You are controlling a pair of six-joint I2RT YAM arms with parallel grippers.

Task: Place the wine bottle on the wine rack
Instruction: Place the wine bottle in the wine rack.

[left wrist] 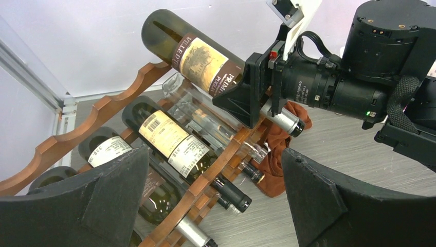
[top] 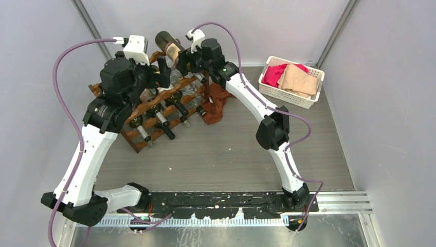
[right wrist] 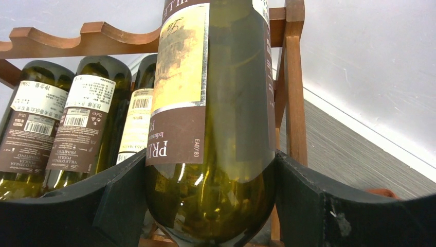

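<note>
The wine bottle has a tan label with big letters that start "VILLE". Below it is a brown band with white letters that start "PRIMITI". A smaller word there looks like "PUGLIA". In the right wrist view this band shows only "PR", and the small code "EA00180" runs up its edge. Two other bottles in the wine rack have brown labels with "PRIMITIVO" upside down. Their white stickers have bar codes, but the print is too tiny to read.
</note>
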